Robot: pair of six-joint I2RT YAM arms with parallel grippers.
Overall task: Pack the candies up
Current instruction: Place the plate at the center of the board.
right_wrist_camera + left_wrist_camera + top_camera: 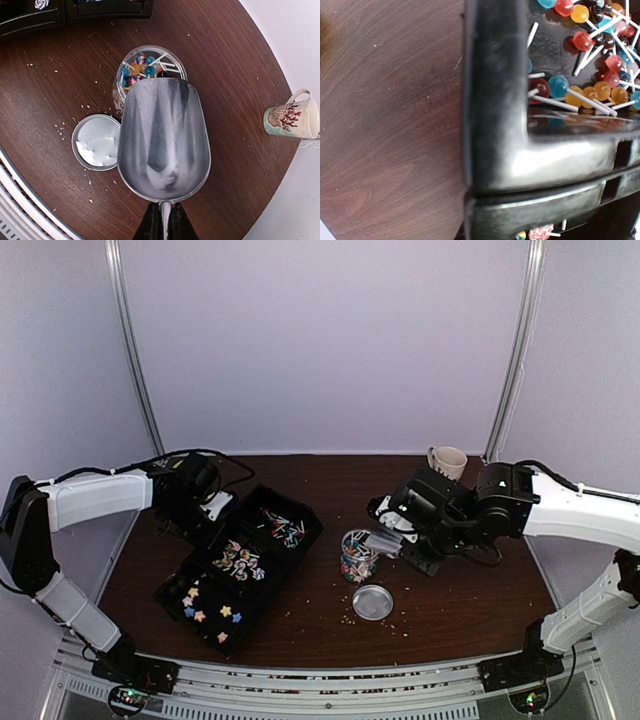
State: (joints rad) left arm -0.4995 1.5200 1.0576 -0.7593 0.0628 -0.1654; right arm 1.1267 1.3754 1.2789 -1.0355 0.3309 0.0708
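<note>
1. Spillage is becoming the main risk: the scoop (162, 135) is hanging with its lip over the mouth of the jar (119, 92). The bowl is looking wider than the opening, so candies (142, 67) tipped in fast could be sliding past the rim onto the table (60, 60).
2. The right gripper (162, 225) is pinching the thin scoop handle. A twist of that narrow handle in the grip could be rolling the bowl sideways against the jar and toppling it.
3. The left gripper (208, 502) is sitting at the far left edge of the tray (495, 100) with jaws nearly closed. Whether it is gripping the tray wall cannot be told; a nudge there could be shifting the tray.
4. Some candies are lying in the jar, right of centre; the rest are filling the three tray compartments on the left.
5. The lid (97, 142) is lying flat just beside the jar on its near side, where a low scoop pass could be catching it.
6. Surfaces are reading as follows:
   - The scoop is smooth brushed metal, a rounded trough, and empty.
   - The jar is a clear cylinder.
   - The tray is glossy black plastic with rounded corners.
   - The candies are bright round heads on thin white sticks, and stickless stars in the near tray compartment.
   - The table is dark wood grain.
   - The mug (290, 117), far right, is glazed and patterned.
</note>
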